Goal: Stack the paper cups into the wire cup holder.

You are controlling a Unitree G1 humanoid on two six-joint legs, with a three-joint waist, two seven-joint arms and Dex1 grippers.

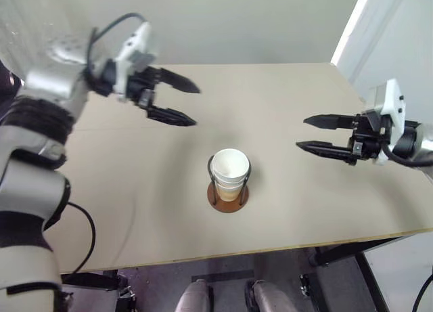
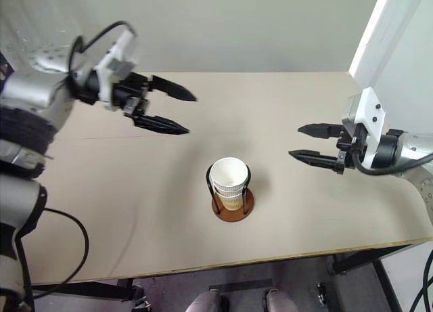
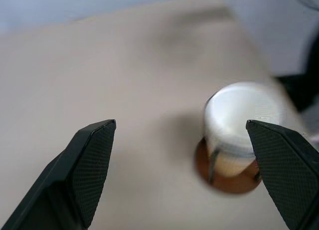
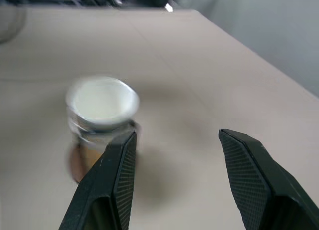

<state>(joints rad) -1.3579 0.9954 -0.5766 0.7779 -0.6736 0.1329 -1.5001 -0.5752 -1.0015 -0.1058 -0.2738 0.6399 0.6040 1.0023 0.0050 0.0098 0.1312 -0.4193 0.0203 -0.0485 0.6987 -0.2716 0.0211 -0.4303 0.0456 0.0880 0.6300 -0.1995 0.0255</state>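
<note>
The paper cups point(image 1: 229, 174) sit nested one inside another in the wire cup holder point(image 1: 228, 197), whose reddish-brown disc base rests near the middle of the table; white rims are stacked at the top. My left gripper point(image 1: 191, 104) hangs open and empty above the table, up and to the left of the stack. On the right, my right gripper point(image 1: 302, 132) is open and empty too, level with the stack and well apart from it. Both wrist views look past their fingers at the cups point(image 3: 241, 122) point(image 4: 102, 105).
The beige table point(image 1: 284, 88) carries nothing else. Its front edge point(image 1: 270, 252) runs some way below the holder, and its right edge lies under my right arm. A pale wall stands behind the table.
</note>
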